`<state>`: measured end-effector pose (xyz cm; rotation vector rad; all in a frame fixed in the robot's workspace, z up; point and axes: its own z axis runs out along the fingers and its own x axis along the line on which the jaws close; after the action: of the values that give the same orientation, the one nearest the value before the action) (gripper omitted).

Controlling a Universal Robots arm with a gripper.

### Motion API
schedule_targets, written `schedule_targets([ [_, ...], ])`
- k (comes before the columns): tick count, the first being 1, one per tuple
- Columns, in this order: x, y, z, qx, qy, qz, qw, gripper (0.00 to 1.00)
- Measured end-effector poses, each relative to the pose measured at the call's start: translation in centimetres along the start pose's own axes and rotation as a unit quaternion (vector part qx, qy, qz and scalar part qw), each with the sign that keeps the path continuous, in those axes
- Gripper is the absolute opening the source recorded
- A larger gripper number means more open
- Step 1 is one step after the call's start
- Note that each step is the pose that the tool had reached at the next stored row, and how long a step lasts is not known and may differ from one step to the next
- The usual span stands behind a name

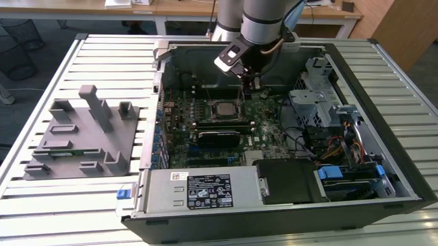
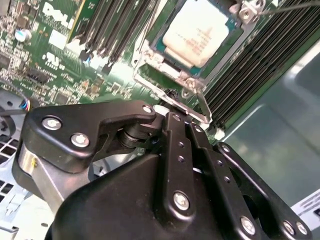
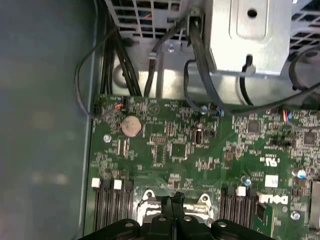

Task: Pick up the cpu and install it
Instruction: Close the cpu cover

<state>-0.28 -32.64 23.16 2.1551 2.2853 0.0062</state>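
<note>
Slatted white worktop (image 1: 41,205) carries the open computer case (image 1: 308,219). I see the cpu (image 1: 224,108) seated in its socket at the exterior view's centre, my pincer (image 1: 249,84) closed, empty, just above it.

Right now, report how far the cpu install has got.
Done: the cpu already lies in its socket on the motherboard, inside the open computer case. In hand: nothing; the claw is shut and looks empty, tips beside the socket's metal frame. Left: whether the socket is latched cannot be told.
</note>
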Motion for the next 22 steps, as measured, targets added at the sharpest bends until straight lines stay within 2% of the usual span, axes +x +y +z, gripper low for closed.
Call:
schedule_targets([
  [9, 0.1, -1.48, 0.35, 0.0, 0.0, 0.0, 1.0, 0.11],
  [22, 0.25, -4.14, 1.3, 0.0, 0.0, 0.0, 1.0, 0.11],
])
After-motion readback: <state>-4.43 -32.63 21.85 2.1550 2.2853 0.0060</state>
